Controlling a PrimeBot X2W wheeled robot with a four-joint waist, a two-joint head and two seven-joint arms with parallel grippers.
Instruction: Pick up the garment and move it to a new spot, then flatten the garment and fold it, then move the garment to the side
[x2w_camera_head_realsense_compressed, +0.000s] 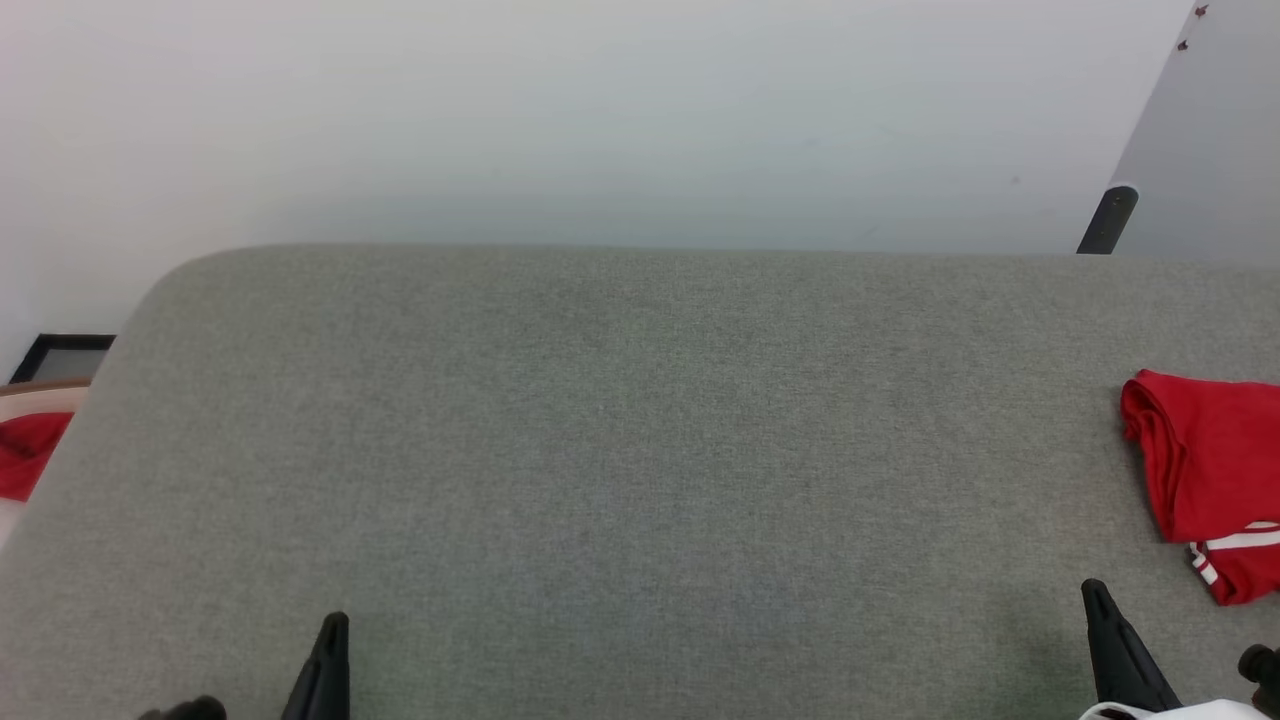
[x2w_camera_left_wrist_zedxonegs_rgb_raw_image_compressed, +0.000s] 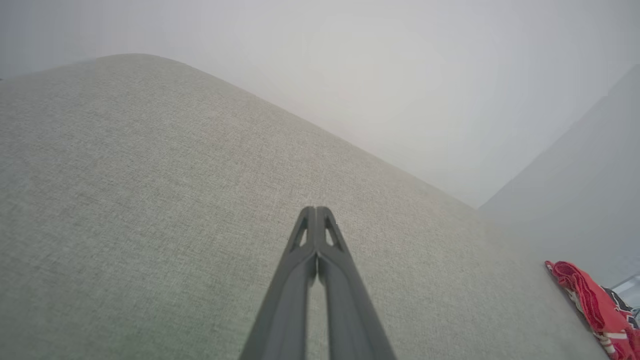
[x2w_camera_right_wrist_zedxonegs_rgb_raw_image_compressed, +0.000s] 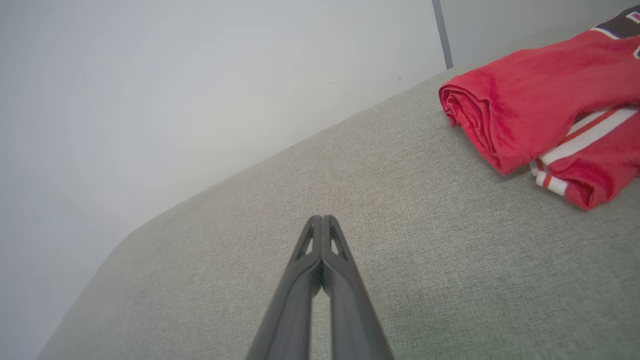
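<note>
Your left gripper and right gripper sit pinched shut, holding nothing; garment at three o'clock edge, grey surface open toward nine.

Garment, right of the right gripper jaws: red, white-and-red striped trim, a dark patch, possibly print. Surface under the jaws: flecked grey weave. Fingers dark grey.

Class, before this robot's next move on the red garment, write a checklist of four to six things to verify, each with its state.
1. Left gripper empty, jaws shut: ok.
2. Right gripper empty, jaws shut: ok.
3. Garment on the grey surface, apart from both grippers: ok.
4. Garment flattened: not ok, bunched in folds.
5. Garment's whole extent: cannot tell, cut off at picture edges.
</note>
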